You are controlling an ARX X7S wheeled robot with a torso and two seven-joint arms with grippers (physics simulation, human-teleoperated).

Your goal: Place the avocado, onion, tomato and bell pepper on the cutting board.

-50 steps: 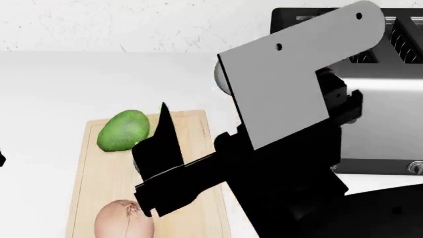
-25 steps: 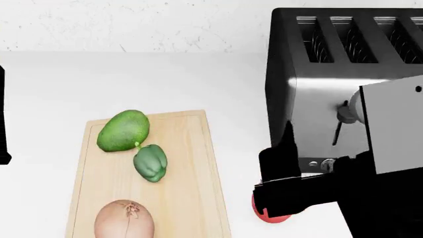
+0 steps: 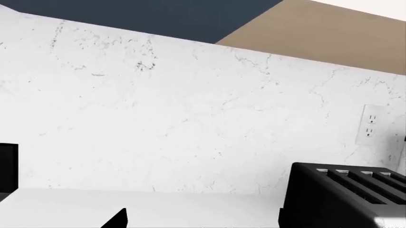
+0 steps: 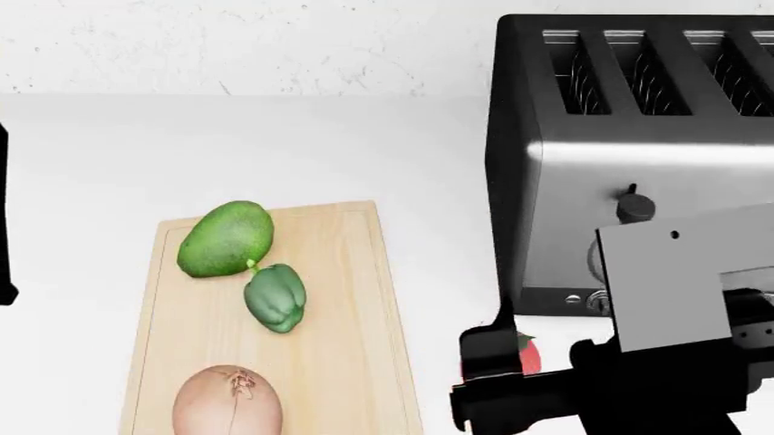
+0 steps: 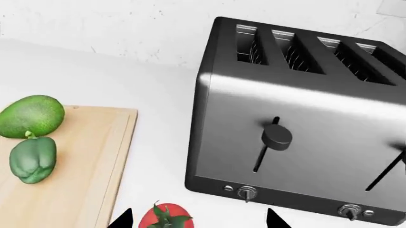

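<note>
Tomato (image 5: 164, 216): on bench (image 4: 97, 145) between cutting board (image 4: 351, 299) and toaster (image 4: 629, 154), off the board. Avocado (image 4: 225, 238), bell pepper (image 4: 275, 296), onion (image 4: 227, 403): on board. Right gripper (image 5: 198, 219): jaws apart, still above tomato. Left gripper: unseen, state unknown. Risk: round fruit may roll if jaws close off-centre. Right wrist view shows the tomato's leafy top; head view mostly hides it.

Your right gripper (image 4: 494, 362) hangs well above the bench in front of the toaster (image 4: 629, 145), its two dark fingertips (image 5: 120, 219) spread wide apart with nothing between them touching. Your left arm (image 4: 5, 217) shows only as a dark sliver far left of the toaster; its gripper state can't be read.
</note>
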